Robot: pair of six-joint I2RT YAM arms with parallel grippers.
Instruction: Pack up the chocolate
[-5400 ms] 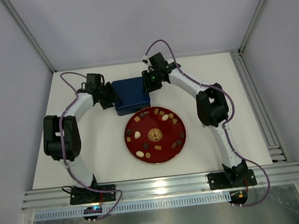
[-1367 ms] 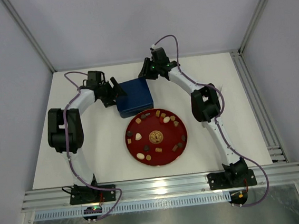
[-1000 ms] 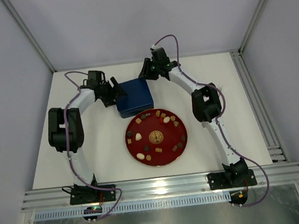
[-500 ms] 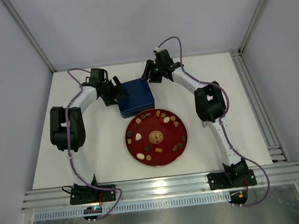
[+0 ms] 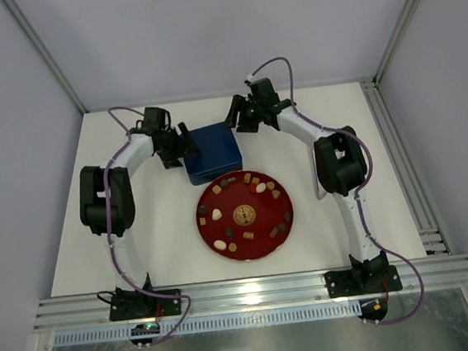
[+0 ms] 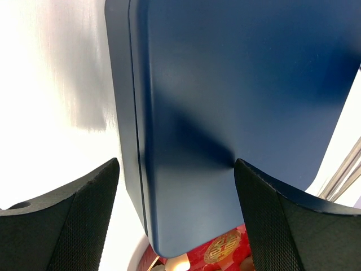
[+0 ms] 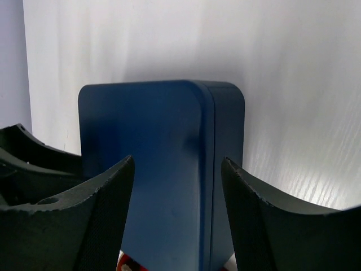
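Several small pieces of chocolate (image 5: 259,187), brown and cream, lie around the red plate (image 5: 245,234) with a gold emblem. The closed dark blue tin (image 5: 212,151) sits just behind the plate. My left gripper (image 5: 182,144) is at the tin's left side, open. In the left wrist view the left gripper (image 6: 176,162) straddles the tin's (image 6: 225,84) long edge, one finger over the lid and one beside the wall. My right gripper (image 5: 238,119) stands open at the tin's back right corner. The right wrist view shows the right gripper (image 7: 177,159) framing the tin (image 7: 158,141), with nothing held.
The white table (image 5: 140,234) is walled left, back and right. An aluminium rail (image 5: 398,160) runs along the right edge. Both arms arch over the table beside the plate. A sliver of the plate (image 6: 225,248) shows beyond the tin in the left wrist view.
My right gripper's jaws have widened and it has moved slightly toward the back. The left gripper has shifted slightly to the right. The tin and plate have shifted slightly.
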